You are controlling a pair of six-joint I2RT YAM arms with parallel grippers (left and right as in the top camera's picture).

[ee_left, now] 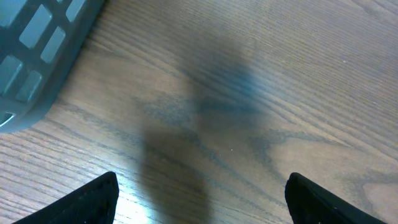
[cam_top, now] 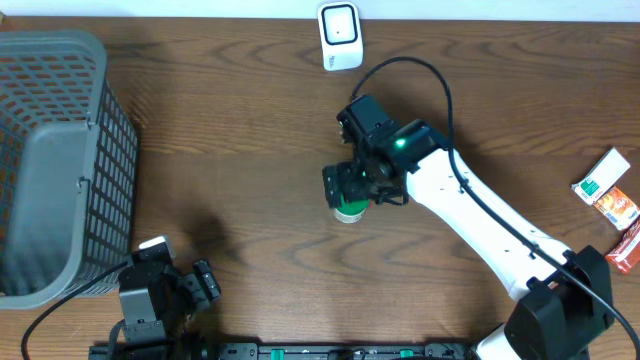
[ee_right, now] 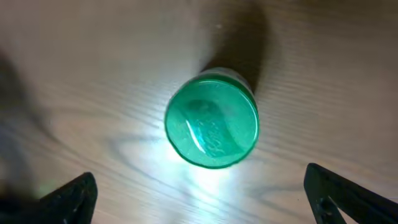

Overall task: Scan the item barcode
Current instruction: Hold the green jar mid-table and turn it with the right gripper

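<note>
My right gripper (ee_right: pixel 199 186) hangs directly over the small round container with a glossy green lid (ee_right: pixel 211 121), which stands upright on the brown wood-grain table (cam_top: pixel 230 150) near its middle; from the wrist camera I see the lid from straight above, brightly lit, with the two black fingers spread wide at the lower corners and touching nothing; overhead, the gripper covers most of the container, leaving only a green and white edge showing. The small white boxy scanner (cam_top: pixel 340 36) sits at the far edge, well apart from the container. My left gripper (ee_left: pixel 202 193) hovers over bare wood at the near left, fingers apart and empty, beside the grey plastic mesh basket (cam_top: pixel 115 130). A white-and-green packet (cam_top: pixel 603 175) and orange packets (cam_top: pixel 618 208) lie at the right edge.
</note>
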